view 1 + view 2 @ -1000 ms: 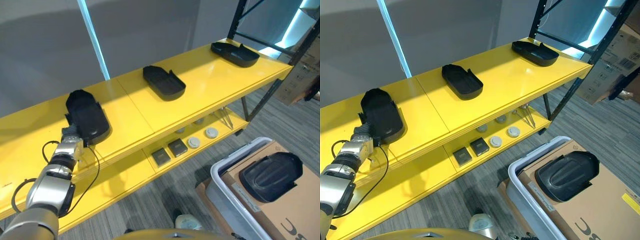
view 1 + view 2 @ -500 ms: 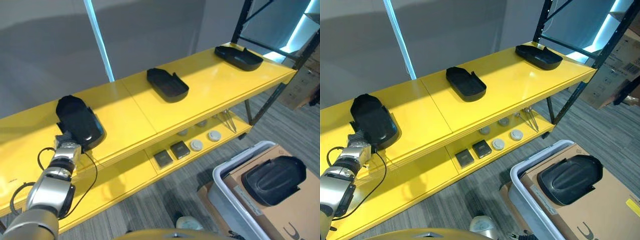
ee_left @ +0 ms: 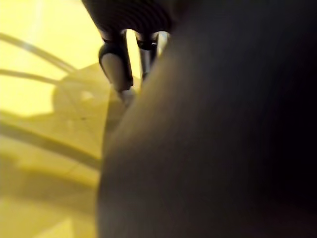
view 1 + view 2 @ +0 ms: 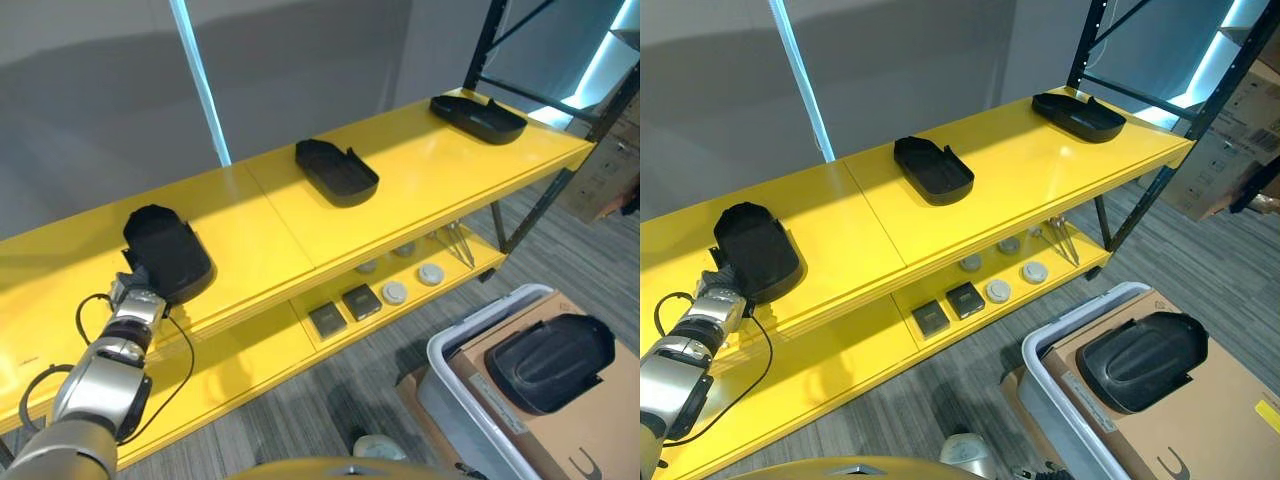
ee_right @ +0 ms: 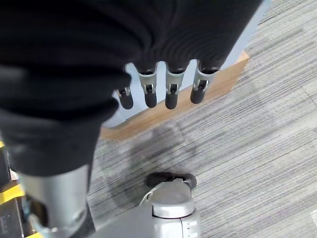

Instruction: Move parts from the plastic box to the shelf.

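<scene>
A black moulded part (image 4: 168, 255) lies at the left end of the yellow shelf (image 4: 270, 230). My left hand (image 4: 135, 292) is at the part's near end, its fingers (image 3: 116, 64) curled against the part's edge. Close up, the part (image 3: 223, 148) sits right against my palm. Another black part (image 4: 550, 360) rests on cardboard inside the grey plastic box (image 4: 450, 365) on the floor at lower right. My right hand (image 5: 158, 94) hangs over the carpet beside the box, fingers straight and holding nothing.
Two more black parts (image 4: 336, 172) (image 4: 478, 116) sit along the top shelf at the middle and far right. The lower shelf carries small dark squares (image 4: 345, 308) and round discs (image 4: 412, 282). A black upright (image 4: 520, 200) and stacked cartons (image 4: 600, 170) stand at right.
The part in my left hand has come down from a tilt and now lies flatter on the shelf. The camera has shifted slightly.
</scene>
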Tool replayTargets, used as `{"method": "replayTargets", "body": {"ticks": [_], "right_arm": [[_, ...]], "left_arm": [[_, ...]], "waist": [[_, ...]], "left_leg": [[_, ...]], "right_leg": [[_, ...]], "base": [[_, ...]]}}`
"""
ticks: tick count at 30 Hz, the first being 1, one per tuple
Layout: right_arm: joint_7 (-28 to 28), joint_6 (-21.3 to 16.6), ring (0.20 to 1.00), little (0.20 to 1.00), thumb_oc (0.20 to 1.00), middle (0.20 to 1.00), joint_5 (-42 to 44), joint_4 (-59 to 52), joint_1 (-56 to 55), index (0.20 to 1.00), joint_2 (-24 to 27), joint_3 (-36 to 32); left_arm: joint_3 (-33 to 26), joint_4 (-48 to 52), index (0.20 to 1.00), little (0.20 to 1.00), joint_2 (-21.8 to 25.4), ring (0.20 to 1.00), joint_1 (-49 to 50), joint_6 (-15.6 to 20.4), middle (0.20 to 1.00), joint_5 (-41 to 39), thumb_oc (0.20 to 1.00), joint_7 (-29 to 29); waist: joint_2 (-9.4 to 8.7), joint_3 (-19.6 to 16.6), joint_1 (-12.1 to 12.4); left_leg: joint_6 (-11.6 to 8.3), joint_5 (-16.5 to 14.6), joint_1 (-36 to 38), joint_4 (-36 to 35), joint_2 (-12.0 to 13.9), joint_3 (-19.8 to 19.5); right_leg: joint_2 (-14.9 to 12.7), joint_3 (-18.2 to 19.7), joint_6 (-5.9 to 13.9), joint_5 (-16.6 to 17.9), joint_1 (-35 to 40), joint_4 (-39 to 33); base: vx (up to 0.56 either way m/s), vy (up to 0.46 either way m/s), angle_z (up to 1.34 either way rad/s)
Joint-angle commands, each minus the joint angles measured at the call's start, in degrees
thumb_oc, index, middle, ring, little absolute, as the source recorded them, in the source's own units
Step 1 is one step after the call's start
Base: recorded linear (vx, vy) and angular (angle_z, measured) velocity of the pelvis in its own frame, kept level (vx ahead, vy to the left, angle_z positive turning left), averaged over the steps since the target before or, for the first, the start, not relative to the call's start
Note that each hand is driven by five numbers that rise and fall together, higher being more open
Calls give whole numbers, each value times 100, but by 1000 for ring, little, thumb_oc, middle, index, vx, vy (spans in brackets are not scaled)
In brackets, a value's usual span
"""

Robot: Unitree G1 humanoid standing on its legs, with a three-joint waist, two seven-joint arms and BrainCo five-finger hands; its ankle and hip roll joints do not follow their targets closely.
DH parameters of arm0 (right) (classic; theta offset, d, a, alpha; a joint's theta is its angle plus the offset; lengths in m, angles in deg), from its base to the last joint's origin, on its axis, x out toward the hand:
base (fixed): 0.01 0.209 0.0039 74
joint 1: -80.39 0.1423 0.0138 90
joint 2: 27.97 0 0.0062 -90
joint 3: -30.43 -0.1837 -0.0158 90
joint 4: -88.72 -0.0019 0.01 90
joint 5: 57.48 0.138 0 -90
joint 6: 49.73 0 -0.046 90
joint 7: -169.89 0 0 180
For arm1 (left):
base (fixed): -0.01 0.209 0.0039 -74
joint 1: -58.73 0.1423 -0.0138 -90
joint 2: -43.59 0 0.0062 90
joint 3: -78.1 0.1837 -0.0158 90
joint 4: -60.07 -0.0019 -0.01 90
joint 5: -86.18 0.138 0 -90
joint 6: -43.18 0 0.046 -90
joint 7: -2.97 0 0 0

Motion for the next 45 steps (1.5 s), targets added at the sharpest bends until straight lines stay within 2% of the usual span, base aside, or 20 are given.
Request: {"method": "replayTargets", "body": {"ticks": [1, 6, 7, 8, 14, 22, 25, 28, 29, 31, 32, 34, 35, 36, 37, 38, 39, 42, 43, 45], "right_arm": [[-23, -75, 1000, 1000, 1000, 1000, -61, 147, 109, 1000, 25, 79], [-54, -98, 1000, 1000, 1000, 1000, -57, 158, 112, 1000, 50, 74], [-57, -88, 1000, 1000, 1000, 1000, -55, 155, 117, 1000, 51, 76], [-68, -78, 1000, 1000, 1000, 1000, -65, 149, 118, 1000, 55, 74], [-78, -97, 1000, 1000, 1000, 1000, -146, 140, 120, 1000, 72, 94], [-102, -121, 1000, 1000, 1000, 1000, -174, 111, 125, 1000, 139, 9], [-102, -102, 1000, 1000, 1000, 1000, -155, 76, 138, 1000, 159, -19], [-83, -77, 1000, 1000, 1000, 1000, -161, 35, 144, 1000, 160, -29], [-73, -73, 1000, 1000, 1000, 1000, -157, 29, 138, 1000, 155, -35], [16, -47, 1000, 1000, 1000, 1000, -169, -36, 85, 1000, 105, -85], [30, -44, 1000, 1000, 1000, 1000, -177, -50, 70, 1000, 101, -94], [102, -33, 1000, 1000, 1000, 1000, -128, -121, -6, 1000, 44, -165], [117, -25, 1000, 1000, 1000, 1000, -125, -139, -20, 1000, 27, -184], [161, -5, 1000, 1000, 1000, 1000, -115, -189, -77, 1000, -48, -282], [161, -9, 1000, 1000, 1000, 1000, -120, -189, -82, 1000, -47, -284], [188, -1, 1000, 1000, 1000, 1000, -145, -223, -110, 1000, -101, -334], [217, 31, 1000, 1000, 1000, 1000, -172, -321, -162, 1000, -176, -399], [255, 67, 1000, 1000, 1000, 1000, -182, -410, -197, 1000, -229, -426], [344, 115, 1000, 1000, 1000, 1000, -166, -582, -257, 1000, -338, -483], [350, 123, 1000, 1000, 1000, 1000, -156, -599, -265, 1000, -335, -481]], "left_arm": [[-12, -235, 200, 200, 241, 200, -317, 22, 200, 239, 200, -15], [41, -338, 209, 209, 329, 209, -421, 20, 209, 344, 209, -9], [43, -352, 573, 573, 350, 573, -438, 15, 573, 342, 573, 4], [38, -374, 1000, 1000, 372, 1000, -459, 23, 1000, 348, 1000, 8], [-5, -373, 1000, 1000, 607, 1000, -574, 94, 1000, 398, 1000, 104], [36, -69, 1000, 1000, 1269, 1000, -683, 3, 1000, 950, 1000, -325], [27, 90, 1000, 1000, 1535, 1000, -659, 108, 1000, 1031, 1000, -470], [-33, 385, 1000, 1000, 1825, 1000, -613, 512, 1000, 981, 1000, -359], [-49, 481, 1000, 1000, 1856, 1000, -599, 519, 1000, 972, 1000, -331], [-197, 1326, 1000, 1000, 2096, 1000, -424, 1092, 1000, 738, 1000, 105], [-224, 1425, 1000, 1000, 2118, 1000, -378, 1329, 1000, 693, 1000, 191], [-403, 2643, 1000, 1000, 2290, 1000, -75, 1449, 1000, 488, 1000, 234], [-451, 2879, 1000, 1000, 2316, 1000, -1, 1551, 1000, 441, 1000, 228], [-805, 4188, 1000, 1000, 2278, 1000, 451, 1882, 1000, 335, 1000, -71], [-840, 4244, 1000, 1000, 2265, 1000, 499, 1944, 1000, 340, 1000, -100], [-1009, 4883, 1000, 1000, 2172, 1000, 726, 2021, 1000, 277, 1000, -330], [-1220, 5933, 1000, 1000, 1889, 1000, 1179, 2044, 1000, 212, 1000, -681], [-1307, 6501, 1000, 1000, 1638, 1000, 1472, 2122, 1000, 242, 1000, -914], [-1371, 7415, 1000, 1000, 1083, 1000, 2161, 2350, 1000, 319, 1000, -1416], [-1388, 7447, 1000, 1000, 1053, 1000, 2212, 2364, 1000, 312, 1000, -1471]], "waist": [[-156, 137, -113], [-150, 131, -138], [-147, 127, -143], [-146, 122, -145], [-129, 105, -126], [-88, 62, 16], [-63, 50, 94], [-46, 48, 196], [-46, 48, 211], [-44, 39, 360], [-46, 53, 373], [-70, 60, 496], [-75, 57, 519], [-113, 77, 634], [-112, 75, 635], [-130, 87, 686], [-161, 93, 762], [-175, 100, 796], [-205, 134, 884], [-203, 129, 884]], "left_leg": [[-248, -346, -152, 546, 472, -303], [-257, -341, -129, 531, 472, -282], [-257, -342, -121, 528, 470, -277], [-260, -343, -115, 520, 468, -276], [-268, -340, -75, 478, 447, -284], [-270, -355, -48, 457, 405, -367], [-264, -356, -48, 441, 379, -418], [-254, -365, -45, 429, 357, -480], [-252, -367, -43, 426, 353, -489], [-239, -363, -55, 401, 331, -550], [-234, -381, -40, 406, 324, -567], [-227, -384, -73, 409, 309, -621], [-225, -387, -78, 406, 306, -630], [-222, -406, -87, 400, 289, -698], [-222, -407, -89, 400, 289, -702], [-224, -419, -83, 398, 280, -736], [-229, -417, -94, 381, 270, -779], [-230, -415, -102, 371, 266, -809], [-243, -399, -122, 342, 262, -861], [-245, -397, -126, 339, 262, -864]], "right_leg": [[-260, 121, 431, 1, 134, -307], [-257, 146, 434, 10, 147, -328], [-256, 150, 435, 10, 152, -333], [-258, 149, 437, 14, 159, -347], [-270, 135, 445, 46, 203, -422], [-296, 43, 464, 96, 287, -525], [-312, 5, 470, 112, 304, -538], [-343, -54, 476, 114, 336, -538], [-346, -61, 478, 115, 341, -539], [-375, -117, 480, 156, 361, -570], [-383, -132, 486, 150, 390, -575], [-401, -177, 484, 187, 406, -614], [-405, -185, 485, 192, 406, -620], [-421, -241, 491, 210, 445, -656], [-423, -244, 491, 213, 446, -659], [-430, -273, 495, 216, 479, -676], [-435, -314, 503, 229, 494, -695], [-439, -333, 509, 239, 498, -703], [-439, -376, 521, 265, 509, -729], [-439, -380, 521, 268, 508, -732]], "base": [[0, 0, 0], [0, 0, 0], [0, 0, 0], [0, 0, 0], [0, 0, 0], [0, 0, 0], [-16, 20, 2], [-13, 17, 3], [-18, 29, 10], [-24, 28, 24], [-26, 13, 21], [-18, 0, 11], [-18, 0, 20], [-10, 0, 20], [-6, 2, 15], [1, 2, 10], [1, 2, 8], [-13, -4, 9], [-25, -10, 11], [-12, -5, 3]]}}
